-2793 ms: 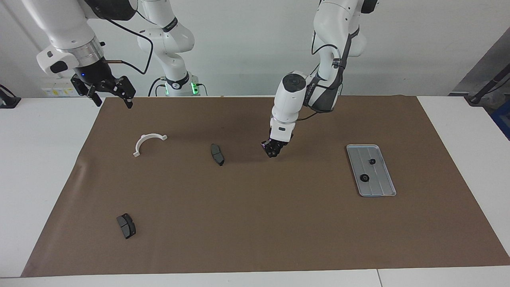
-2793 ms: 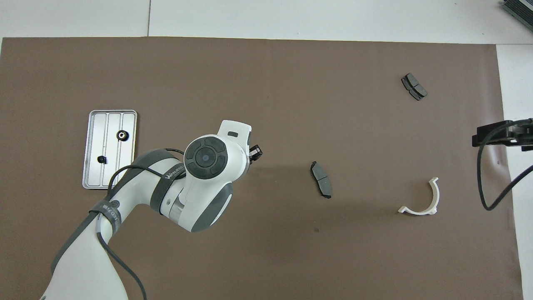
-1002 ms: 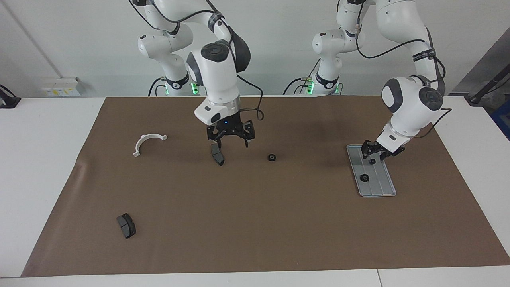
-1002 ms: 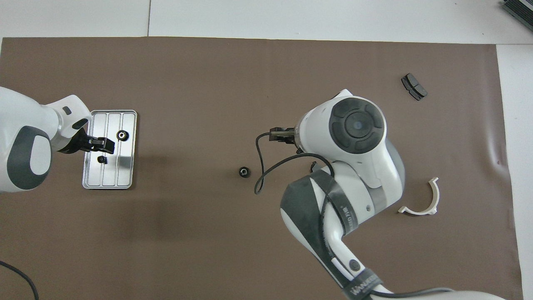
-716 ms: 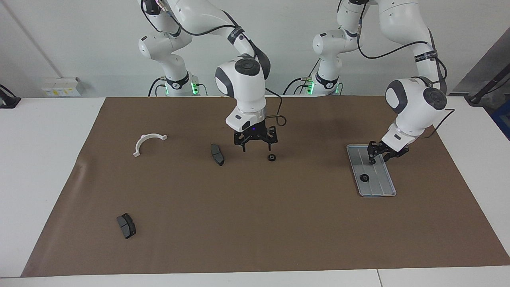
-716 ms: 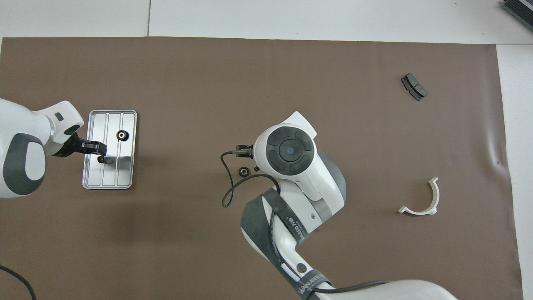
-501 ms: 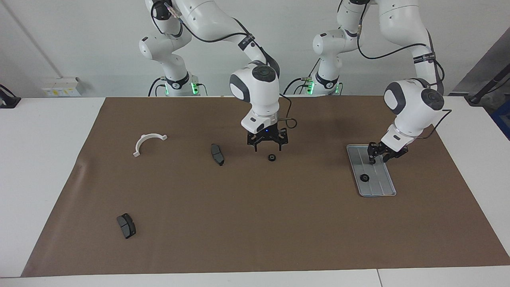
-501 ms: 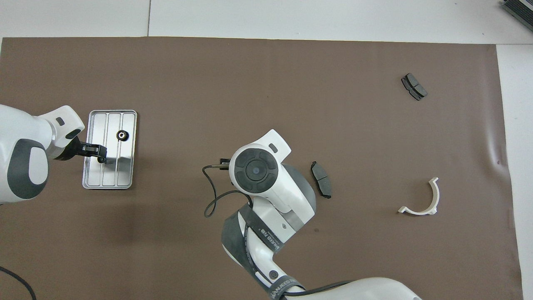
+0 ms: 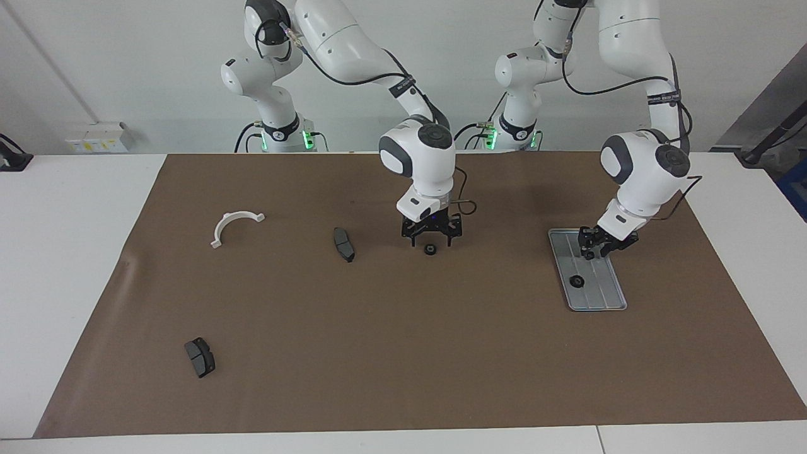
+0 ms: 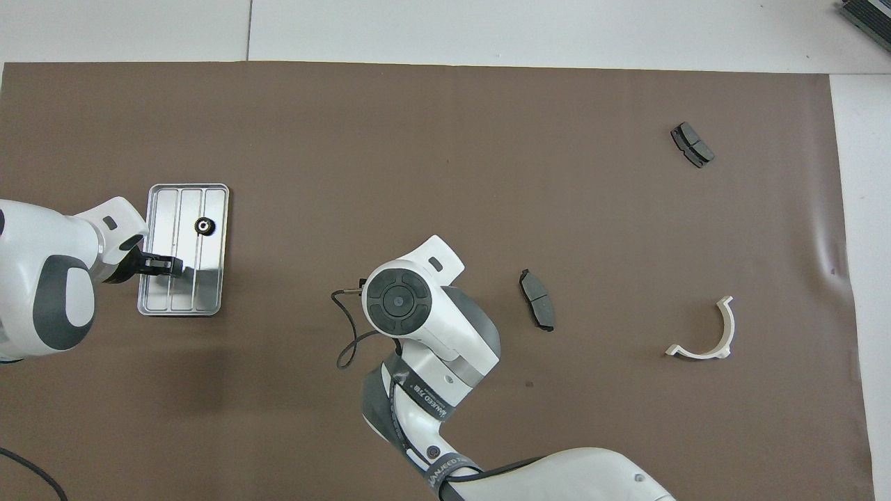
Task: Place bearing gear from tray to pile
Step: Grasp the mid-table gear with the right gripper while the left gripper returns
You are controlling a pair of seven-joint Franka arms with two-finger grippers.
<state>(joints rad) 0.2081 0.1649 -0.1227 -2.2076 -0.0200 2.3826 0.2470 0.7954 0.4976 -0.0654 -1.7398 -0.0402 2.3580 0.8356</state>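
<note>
The silver tray [image 9: 600, 296] [image 10: 159, 300] lies toward the left arm's end of the table. One black bearing gear [image 9: 575, 281] [image 10: 203, 225] rests free in it. My left gripper [image 9: 591, 251] [image 10: 170, 266] is down in the tray, at the end nearer the robots, its fingers closing in on a second gear that they mostly hide. Mid-table, a single gear [image 9: 430, 250] on the brown mat marks the pile. My right gripper [image 9: 431, 239] hangs open just over it, fingers spread to either side. In the overhead view the right wrist hides this gear.
A dark curved pad [image 9: 343, 244] [image 10: 537, 309] lies beside the pile gear toward the right arm's end. A white half-ring bracket [image 9: 234, 225] [image 10: 703, 334] and another pad [image 9: 200, 357] [image 10: 692, 145] lie farther that way.
My right arm swept from its own end of the table to over the loose gear and came lower. My left gripper's fingers moved to the gear in the tray.
</note>
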